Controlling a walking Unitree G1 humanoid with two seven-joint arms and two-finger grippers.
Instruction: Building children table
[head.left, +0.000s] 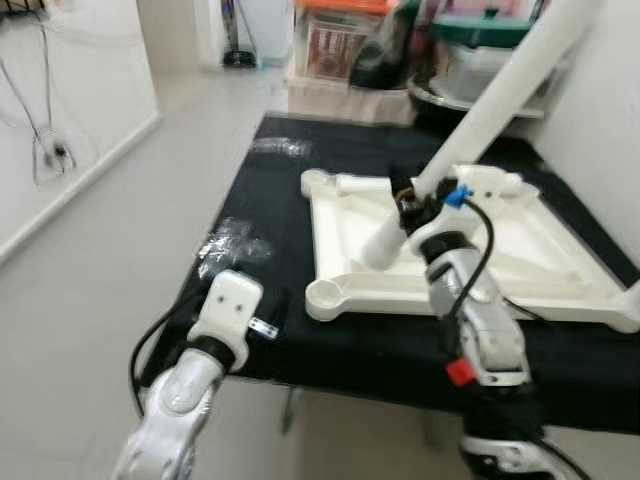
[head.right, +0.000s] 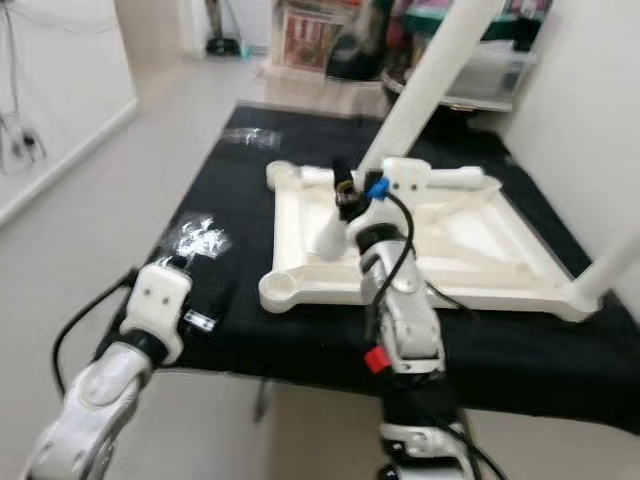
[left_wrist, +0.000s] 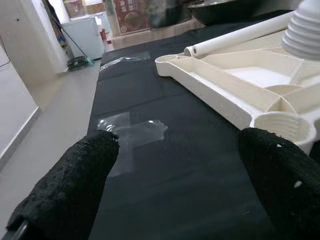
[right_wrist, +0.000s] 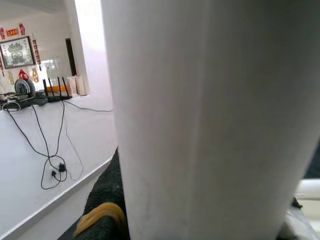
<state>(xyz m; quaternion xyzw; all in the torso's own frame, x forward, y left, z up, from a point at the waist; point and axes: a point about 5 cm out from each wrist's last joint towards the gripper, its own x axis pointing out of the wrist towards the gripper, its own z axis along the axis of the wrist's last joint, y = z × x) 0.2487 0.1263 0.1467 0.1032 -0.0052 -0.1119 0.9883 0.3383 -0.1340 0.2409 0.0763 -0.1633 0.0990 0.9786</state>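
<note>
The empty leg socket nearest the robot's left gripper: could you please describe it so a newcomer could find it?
On the black table lies an upturned cream tabletop. The socket is the round open cup at its near-left corner; unlike the near-right corner, no leg stands in it.

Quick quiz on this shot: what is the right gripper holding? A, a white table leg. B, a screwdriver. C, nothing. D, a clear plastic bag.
A: the right gripper is closed around a white table leg that slants up from the upside-down tabletop.
</note>
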